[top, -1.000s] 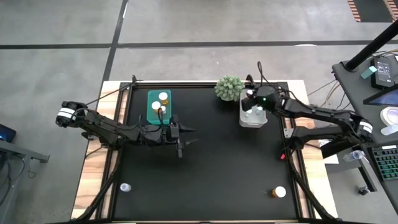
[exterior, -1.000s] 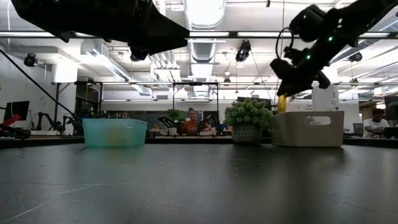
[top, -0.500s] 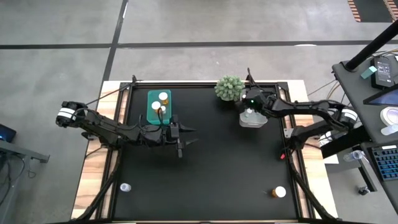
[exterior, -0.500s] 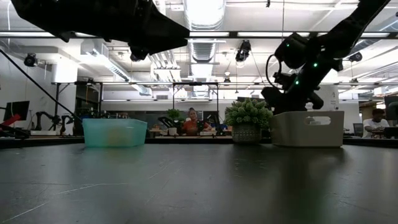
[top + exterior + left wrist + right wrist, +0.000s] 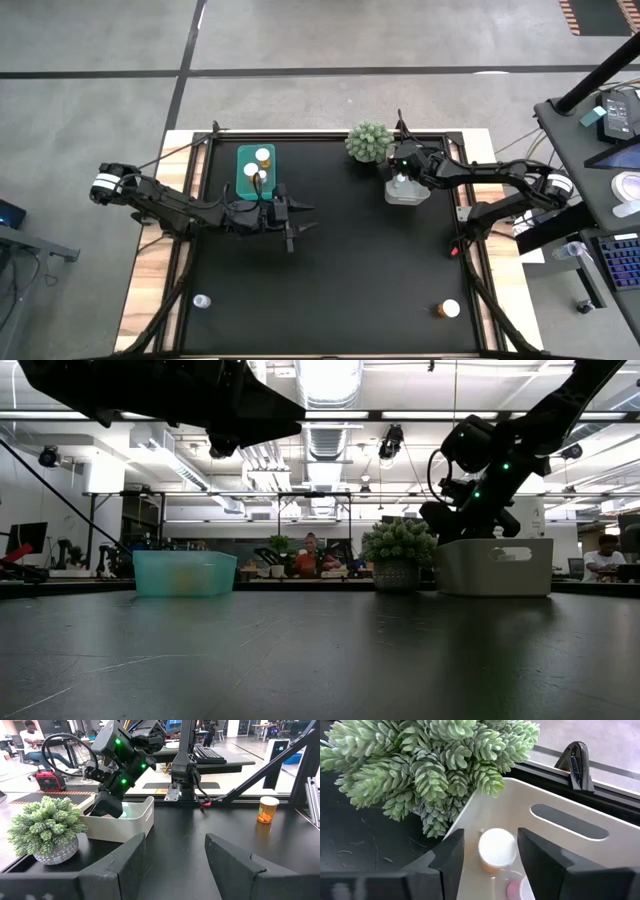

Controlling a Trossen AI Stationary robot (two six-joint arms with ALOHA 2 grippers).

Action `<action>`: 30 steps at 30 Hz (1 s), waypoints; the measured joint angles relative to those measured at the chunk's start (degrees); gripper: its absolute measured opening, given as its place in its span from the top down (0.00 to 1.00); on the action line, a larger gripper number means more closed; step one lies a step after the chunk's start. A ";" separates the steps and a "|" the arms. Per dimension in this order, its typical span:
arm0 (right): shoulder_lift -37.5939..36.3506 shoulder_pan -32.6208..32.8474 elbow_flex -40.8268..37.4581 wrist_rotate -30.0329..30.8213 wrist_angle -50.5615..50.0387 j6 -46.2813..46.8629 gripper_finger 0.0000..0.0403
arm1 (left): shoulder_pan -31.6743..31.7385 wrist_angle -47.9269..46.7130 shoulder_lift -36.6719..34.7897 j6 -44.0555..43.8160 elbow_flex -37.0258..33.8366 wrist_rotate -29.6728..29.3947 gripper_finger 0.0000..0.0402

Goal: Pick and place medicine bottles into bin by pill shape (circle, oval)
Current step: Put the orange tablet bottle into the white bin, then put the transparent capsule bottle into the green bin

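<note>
My right gripper [image 5: 490, 837] is low inside the white bin [image 5: 408, 190] at the table's far right, its fingers open. An amber medicine bottle with a white cap [image 5: 497, 848] stands upright between the fingers, with bin floor showing between the cap and one finger. My left gripper [image 5: 306, 219] hovers open and empty over the table's middle, just right of the teal bin [image 5: 256, 170]. The teal bin holds three white-capped bottles. A small pale bottle [image 5: 201, 300] stands near the front left and an amber bottle [image 5: 447, 310] near the front right. My right gripper has its fingers on either side of the amber bottle's white cap [image 5: 510, 845], coming from above and pointing down. One finger [image 5: 530, 855] is right beside the cap. I cannot tell whether it touches it.
A spiky green plant ball in a pot [image 5: 368, 141] stands right next to the white bin's left side. A pale pink round thing [image 5: 516, 891] lies in the white bin beside the bottle. The black tabletop between the bins and the near edge is open.
My right gripper, which held the amber bottle above the white bin, has gone down into the bin and a little toward the plant. It has kept still over the last half second.
</note>
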 joint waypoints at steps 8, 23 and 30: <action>-5.20 0.04 0.02 -0.09 -2.11 -0.15 0.56 | 0.00 1.29 0.00 -0.03 0.02 0.02 0.53; -24.32 14.49 -0.05 -1.64 -5.81 -5.29 0.59 | -0.02 1.21 0.00 -6.70 0.02 0.02 0.53; -26.72 23.95 -0.28 -1.60 6.77 -18.36 0.59 | -0.21 -2.21 0.00 -25.21 0.35 4.83 0.53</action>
